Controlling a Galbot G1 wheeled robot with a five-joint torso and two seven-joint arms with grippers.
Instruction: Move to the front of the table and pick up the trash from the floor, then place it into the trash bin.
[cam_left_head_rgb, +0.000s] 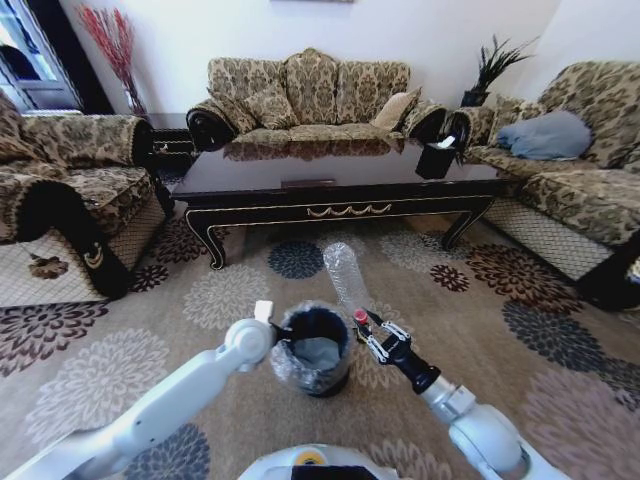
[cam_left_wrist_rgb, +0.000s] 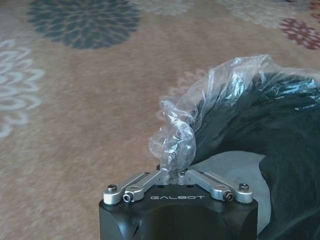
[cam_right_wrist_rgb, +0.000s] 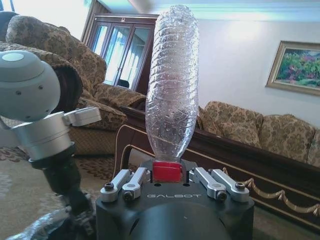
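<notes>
Right wrist view, nearest first: right gripper (cam_right_wrist_rgb: 166, 172) is clamped on the red cap (cam_right_wrist_rgb: 166, 171) of the clear plastic bottle (cam_right_wrist_rgb: 171, 80), fingers drawn in tight on the cap end. Bottle's long axis runs straight out from the gripper, cap at the jaws, base pointing away toward the table (cam_right_wrist_rgb: 240, 160). Head view shows the same bottle (cam_left_head_rgb: 345, 275) off the floor, cap end low at the right gripper (cam_left_head_rgb: 366, 323), base tilted up and away toward the table.

Just beside that gripper, on its left, sits the trash bin (cam_left_head_rgb: 312, 350); the bottle is next to the rim, not over the opening and not inside.

Left gripper (cam_left_wrist_rgb: 171, 172) is pinched shut on a fold of the clear liner bag (cam_left_wrist_rgb: 215, 95) at the bin rim, black bin interior (cam_left_wrist_rgb: 270, 130) right beyond its fingers. Looks like it is steadying the bin.

A pale wad (cam_left_head_rgb: 318, 352) lies inside the bin, likely one piece already dropped in.

Progress, as a judgement: robot stands in front of the table (cam_left_head_rgb: 340, 185), bottle picked, drop into the bin left. A small dark wrapper can't be made out on the carpet (cam_left_head_rgb: 200, 300).
</notes>
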